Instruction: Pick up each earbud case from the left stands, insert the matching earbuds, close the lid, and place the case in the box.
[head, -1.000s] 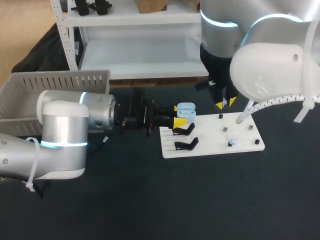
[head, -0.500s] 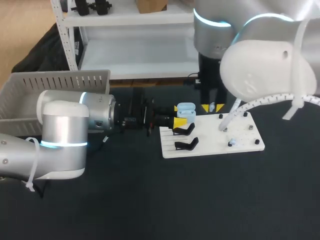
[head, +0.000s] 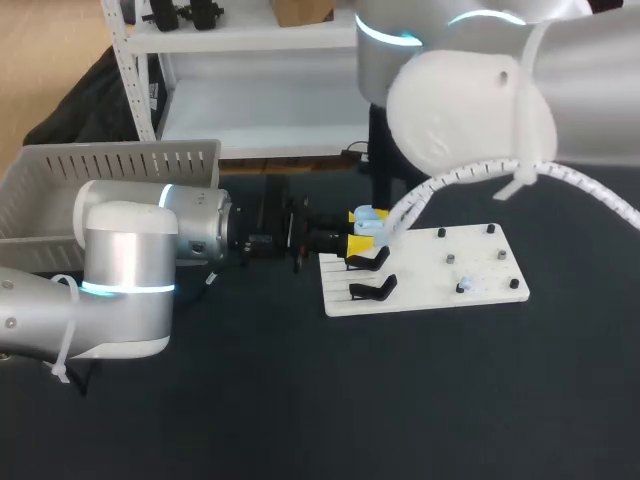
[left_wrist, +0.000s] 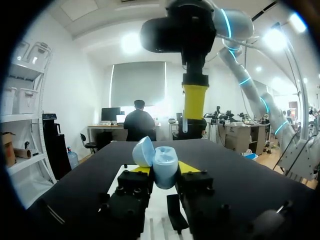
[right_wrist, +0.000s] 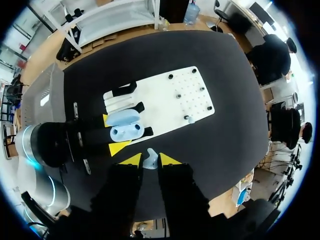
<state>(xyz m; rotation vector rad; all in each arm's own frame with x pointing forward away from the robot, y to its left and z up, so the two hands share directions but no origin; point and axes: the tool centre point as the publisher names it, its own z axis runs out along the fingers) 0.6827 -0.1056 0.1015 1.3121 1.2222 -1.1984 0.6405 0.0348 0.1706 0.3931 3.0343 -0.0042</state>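
Head view: on the matte black table (head: 300, 400) lies one flat white board (head: 430, 275). At the board's left edge are three curved black stands (head: 368, 261), all bare, and a few small dark pegs (head: 441, 232) stand over its right half. One ribbed grey plastic box (head: 110, 165) sits at the table's rear left corner. The glossy white left arm (head: 130, 270) lies level, and the left gripper (head: 358, 231) clamps the one earbud case (head: 372, 220), a smooth, rounded, pale blue shell, just off the board's rear left corner. The right arm (head: 460, 110) has swung left from above the board's rear edge and now hangs near the case, hiding its own fingers. The left arm has not stirred.

Left wrist view: the left gripper (left_wrist: 164, 172) pinches the earbud case (left_wrist: 165, 170) between its yellow tips, the domed lid (left_wrist: 144, 151) tipped open. The right gripper (left_wrist: 194, 122) hangs beyond and above it.

Right wrist view: the right gripper (right_wrist: 150, 160), fingers narrow, nips one small pale blue earbud (right_wrist: 150, 160) above and to one side of the open earbud case (right_wrist: 125, 128), whose base shows two sockets. A second earbud (right_wrist: 189, 118) sits near the white board's (right_wrist: 165, 97) long front edge, on its right half. The box (right_wrist: 47, 100) lies beside the left arm (right_wrist: 55, 145).
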